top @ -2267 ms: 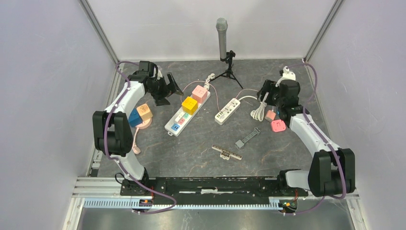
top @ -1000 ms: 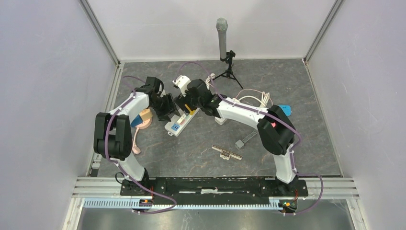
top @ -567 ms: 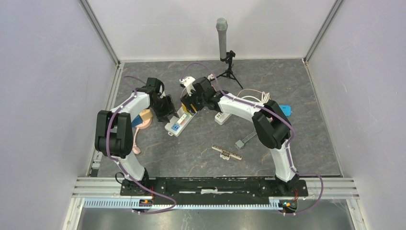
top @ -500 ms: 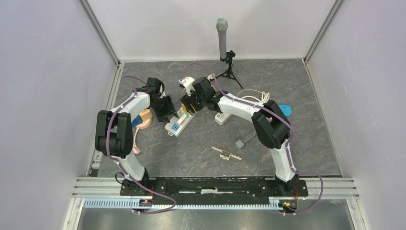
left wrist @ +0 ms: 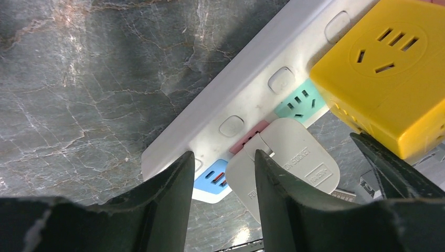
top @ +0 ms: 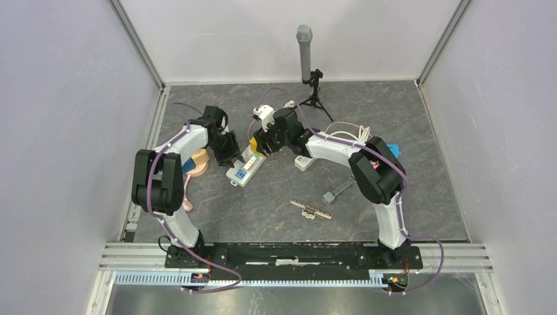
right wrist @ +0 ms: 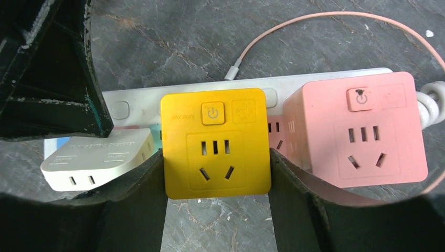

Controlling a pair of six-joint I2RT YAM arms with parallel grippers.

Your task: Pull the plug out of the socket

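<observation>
A white power strip lies left of centre. It carries a yellow cube plug, a pink cube plug and a flat white adapter. My right gripper is shut on the yellow plug, one finger flat against each of its sides, and the plug still sits in the strip. My left gripper hovers low over the strip's blue end socket. Its jaws are apart; one finger overlaps the strip's edge, the other the white adapter. In the top view both grippers meet over the strip.
A second white strip lies partly under my right arm, its coiled cable behind that arm. A microphone on a tripod stands at the back. Coloured cubes sit left, a grey bar and a toothed strip nearer. A pink cable loops behind.
My right arm swung from the right side over to the strip and its jaws closed in on the yellow plug. My left gripper settled over the strip's near end, its jaws narrowing.
</observation>
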